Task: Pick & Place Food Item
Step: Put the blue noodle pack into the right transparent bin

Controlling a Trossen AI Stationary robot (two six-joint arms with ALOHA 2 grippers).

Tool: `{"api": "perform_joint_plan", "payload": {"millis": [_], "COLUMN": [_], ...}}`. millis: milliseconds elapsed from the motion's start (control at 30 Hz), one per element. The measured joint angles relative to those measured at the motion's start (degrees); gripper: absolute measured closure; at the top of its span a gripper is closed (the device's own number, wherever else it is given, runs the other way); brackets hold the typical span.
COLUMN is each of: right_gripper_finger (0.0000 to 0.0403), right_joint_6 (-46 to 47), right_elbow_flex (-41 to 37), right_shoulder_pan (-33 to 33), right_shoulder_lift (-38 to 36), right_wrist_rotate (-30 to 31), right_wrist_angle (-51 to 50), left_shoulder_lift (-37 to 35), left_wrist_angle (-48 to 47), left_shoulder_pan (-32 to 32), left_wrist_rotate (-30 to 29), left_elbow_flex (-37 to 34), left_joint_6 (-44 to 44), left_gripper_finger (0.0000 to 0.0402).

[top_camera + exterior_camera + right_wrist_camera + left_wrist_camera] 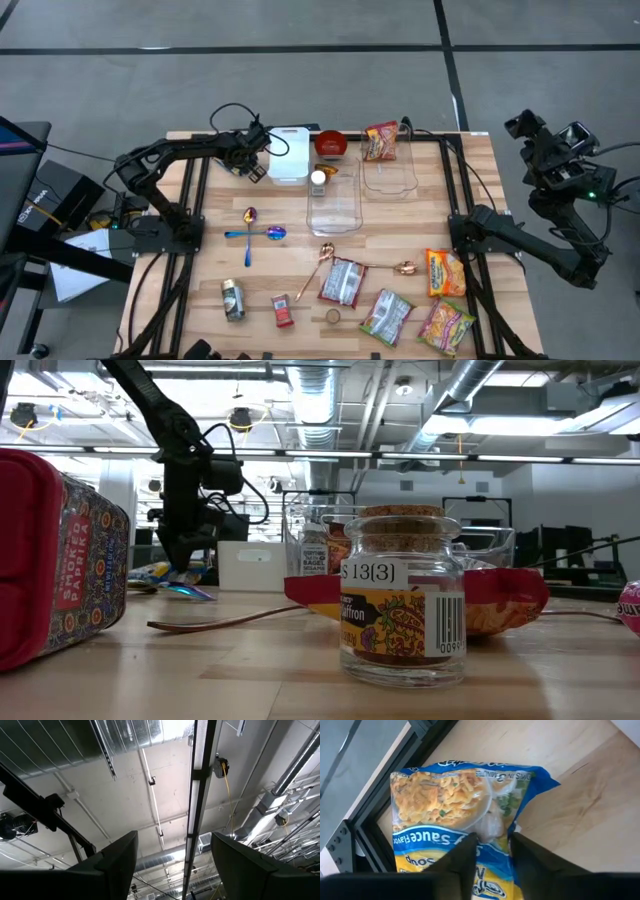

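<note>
Left gripper (492, 852) nearly closed, pinching blue noodle packet (455, 805); right gripper (172, 865) partly open.

Low view, level across the counter (250, 675).

- Glass jar (403, 600): nearest the camera, right of centre, upright on the wood, cork lid, yellow-orange printed label with barcode, white tag reading "S 13(3)".
- Red tin (55, 555): at the left edge, close to the camera, patterned label, partly cut off.
- Copper spoon (225, 621): lying flat between tin and jar, farther back.
- Red-and-orange packet (500, 600): behind the jar, lying flat.
- White box (252, 566): mid-distance, upright.
- Clear container (318, 540): right of the box, small jars showing through it.
- Left arm (185, 480): descends from above at the left, lower end reaching down toward a blue-and-yellow packet (170, 575).
- Pink object (630, 605): at the right edge, cut off.
</note>
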Motion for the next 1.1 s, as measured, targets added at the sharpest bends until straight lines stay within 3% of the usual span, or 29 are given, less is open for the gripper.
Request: {"api": "perform_joint_plan", "payload": {"millis": [167,233,467,733,1100], "right_gripper_finger": [0.0159,0.0159,0.0159,0.0159,0.0159], "right_joint_6": [0.46,0.56,0.56,0.53,0.58], "right_elbow_flex": [0.0,0.0,0.0,0.0,0.0], "right_shoulder_pan": [0.02,0.02,0.0,0.01,0.02], "right_shoulder_lift": [0.0,0.0,0.0,0.0,0.0], "right_wrist_rotate": [0.12,0.12,0.16,0.17,0.16], "right_wrist_angle": [0.0,0.0,0.0,-0.01,-0.02], "left_shoulder_lift": [0.0,-0.1,-2.21,-10.55,-21.04], "left_wrist_angle": [-0.04,-0.08,-1.0,-3.81,-7.74], "left_shoulder_pan": [0.0,0.0,0.0,0.0,0.0], "left_wrist_rotate": [0.02,0.04,0.08,0.27,4.78], "left_elbow_flex": [0.0,0.0,0.02,0.04,0.04], "left_joint_6": [-0.01,0.0,0.01,0.32,0.68], "left_gripper_finger": [0.0383,0.0395,0.0401,0.0401,0.0401]}}
